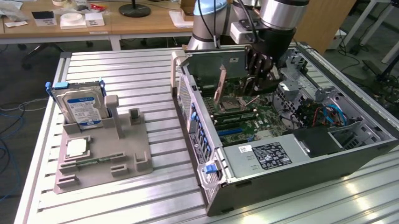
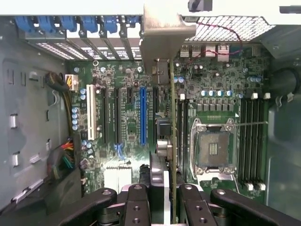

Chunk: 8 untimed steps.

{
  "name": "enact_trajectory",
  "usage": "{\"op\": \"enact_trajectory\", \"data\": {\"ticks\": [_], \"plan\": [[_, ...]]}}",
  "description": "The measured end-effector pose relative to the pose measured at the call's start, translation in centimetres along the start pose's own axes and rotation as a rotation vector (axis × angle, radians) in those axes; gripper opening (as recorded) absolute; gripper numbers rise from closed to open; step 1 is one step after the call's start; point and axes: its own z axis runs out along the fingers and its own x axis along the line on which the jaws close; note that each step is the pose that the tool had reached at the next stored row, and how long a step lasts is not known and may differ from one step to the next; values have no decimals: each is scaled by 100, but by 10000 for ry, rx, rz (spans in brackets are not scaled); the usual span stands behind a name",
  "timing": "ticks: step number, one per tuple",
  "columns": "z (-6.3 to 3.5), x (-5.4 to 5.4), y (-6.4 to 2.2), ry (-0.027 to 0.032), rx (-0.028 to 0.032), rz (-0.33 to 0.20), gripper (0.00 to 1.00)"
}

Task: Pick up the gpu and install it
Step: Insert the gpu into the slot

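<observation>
1. Gripper: partly closed, its fingers clamped on either face of the gpu.
2. Gpu: upright and edge-on inside the case, over the motherboard, just beside the blue slot. Whether it is seated cannot be told.
3. End bracket: sits towards the case's rear wall.
4. Handling, as a judgement: hold the card plumb, and line its connector with the slot and the bracket with the rear opening before pressing.
</observation>
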Motion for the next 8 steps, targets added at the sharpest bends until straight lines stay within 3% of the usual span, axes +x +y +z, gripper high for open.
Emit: {"op": "enact_trajectory", "data": {"ticks": [8], "plan": [[143,15,12,0,1,44,28]]}}
